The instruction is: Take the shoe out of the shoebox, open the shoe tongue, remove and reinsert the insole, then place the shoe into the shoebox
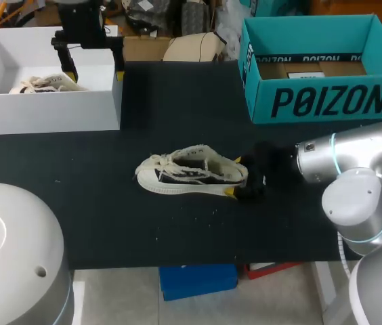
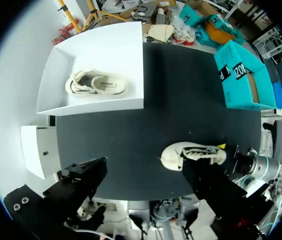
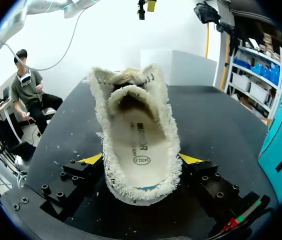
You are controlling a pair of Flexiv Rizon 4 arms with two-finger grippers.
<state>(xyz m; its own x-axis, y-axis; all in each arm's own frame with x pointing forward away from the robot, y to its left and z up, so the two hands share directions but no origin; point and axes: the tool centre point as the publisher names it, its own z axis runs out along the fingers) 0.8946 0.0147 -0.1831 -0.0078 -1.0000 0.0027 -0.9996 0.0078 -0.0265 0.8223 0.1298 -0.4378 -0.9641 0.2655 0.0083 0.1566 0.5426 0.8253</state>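
Step in hand: judged to be the tongue-and-insole work, since the shoe is out on the worktop with its heel gripped. Whether the insole has already been out and back cannot be told.
Left pincer: fingers apart with nothing between them. It hangs over a white box, well apart from the shoe.
White box contents: a second pale shoe, lying below the left pincer.
Advice, left side: bring this pincer to the laced end, the end farthest from the right pincer. Take the tongue by its edge only and lift it clear of the opening, avoiding the loose laces.
Shoe: lies sole-down on the worktop, heel between the right pincer's fingers, toe pointing away from them.
Right pincer: clamped on the shoe's heel, one yellow tip against each side.
Advice, right side: grip low on the heel walls so the opening is not squeezed shut, and press the sole flat while the other arm pulls.
Shoe, appearance: cream canvas with a frayed, fringed collar, dark side panels, a pale sole and slack laces.
Insole: seated inside, cream, printed, lying flat.
Teal shoebox: open, beyond the right pincer, apart from the shoe.
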